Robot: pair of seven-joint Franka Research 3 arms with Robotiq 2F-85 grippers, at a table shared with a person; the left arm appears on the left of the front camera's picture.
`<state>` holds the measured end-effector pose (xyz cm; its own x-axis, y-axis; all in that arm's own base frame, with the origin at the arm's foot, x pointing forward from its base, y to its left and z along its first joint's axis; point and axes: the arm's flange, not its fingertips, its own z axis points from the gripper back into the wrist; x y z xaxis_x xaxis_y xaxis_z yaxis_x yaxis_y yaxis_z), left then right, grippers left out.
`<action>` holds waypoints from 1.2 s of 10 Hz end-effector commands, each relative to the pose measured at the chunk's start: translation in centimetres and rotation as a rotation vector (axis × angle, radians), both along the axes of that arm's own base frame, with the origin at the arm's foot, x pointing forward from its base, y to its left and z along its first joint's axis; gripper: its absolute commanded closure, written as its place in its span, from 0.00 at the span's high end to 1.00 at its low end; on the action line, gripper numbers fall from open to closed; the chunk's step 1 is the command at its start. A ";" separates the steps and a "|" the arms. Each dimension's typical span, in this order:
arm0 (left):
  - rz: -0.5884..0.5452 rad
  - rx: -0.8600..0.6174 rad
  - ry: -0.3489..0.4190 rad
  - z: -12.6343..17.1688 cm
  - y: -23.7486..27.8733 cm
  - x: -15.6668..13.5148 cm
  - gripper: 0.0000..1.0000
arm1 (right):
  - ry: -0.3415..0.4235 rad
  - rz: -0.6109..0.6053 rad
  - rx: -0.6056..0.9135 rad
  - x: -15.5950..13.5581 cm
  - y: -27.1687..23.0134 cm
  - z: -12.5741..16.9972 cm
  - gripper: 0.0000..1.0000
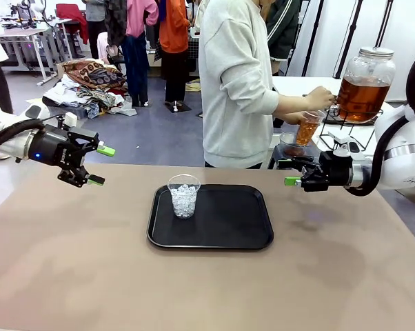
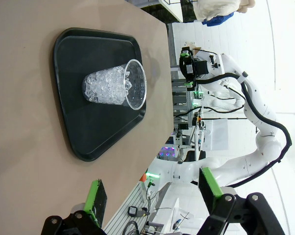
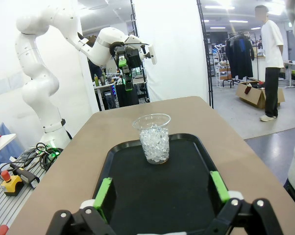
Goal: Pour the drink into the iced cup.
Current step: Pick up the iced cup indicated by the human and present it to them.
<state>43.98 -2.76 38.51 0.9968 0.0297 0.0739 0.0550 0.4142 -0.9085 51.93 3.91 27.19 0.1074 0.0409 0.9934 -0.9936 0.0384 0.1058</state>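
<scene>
A clear iced cup (image 1: 184, 196) stands upright at the left of a black tray (image 1: 221, 238) in the middle of the table. Behind the far right corner, a person holds a clear cup of amber drink (image 1: 307, 129) under the tap of a glass dispenser (image 1: 363, 86). My left gripper (image 1: 100, 165) hovers open above the table, left of the tray. My right gripper (image 1: 290, 172) hovers open, right of the tray. The left wrist view has the iced cup (image 2: 115, 88) beyond my open fingers (image 2: 95, 200). The iced cup (image 3: 155, 139) sits ahead of the right gripper (image 3: 161, 188).
The dispenser stands on a wire rack on a white side table (image 1: 297, 86) at the back right. The person's body (image 1: 235, 83) is close to the table's far edge. Bare brown tabletop (image 1: 207, 289) lies in front of the tray.
</scene>
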 end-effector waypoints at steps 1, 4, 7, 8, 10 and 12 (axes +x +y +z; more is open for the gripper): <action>0.001 -0.003 -0.003 0.1 0.0 -0.1 1.00 | -0.002 0.001 -0.001 0.1 0.0 0.2 1.00; 0.001 -0.003 -0.003 0.1 0.0 -0.1 1.00 | -0.002 0.001 -0.001 0.1 0.0 0.2 1.00; 0.001 -0.003 -0.003 0.1 0.0 -0.1 1.00 | -0.002 0.001 -0.001 0.1 0.0 0.2 1.00; 0.001 -0.003 -0.003 0.1 0.0 -0.1 1.00 | -0.002 0.001 -0.001 0.1 0.0 0.2 1.00; 0.001 -0.003 -0.003 0.1 0.0 -0.1 1.00 | -0.002 0.001 -0.001 0.1 0.0 0.2 1.00; 0.001 -0.003 -0.003 0.1 0.0 -0.1 1.00 | -0.002 0.001 -0.001 0.1 0.0 0.2 1.00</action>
<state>43.98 -2.76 38.51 0.9968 0.0297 0.0739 0.0550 0.4142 -0.9085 51.93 3.91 27.19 0.1074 0.0409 0.9934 -0.9936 0.0384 0.1058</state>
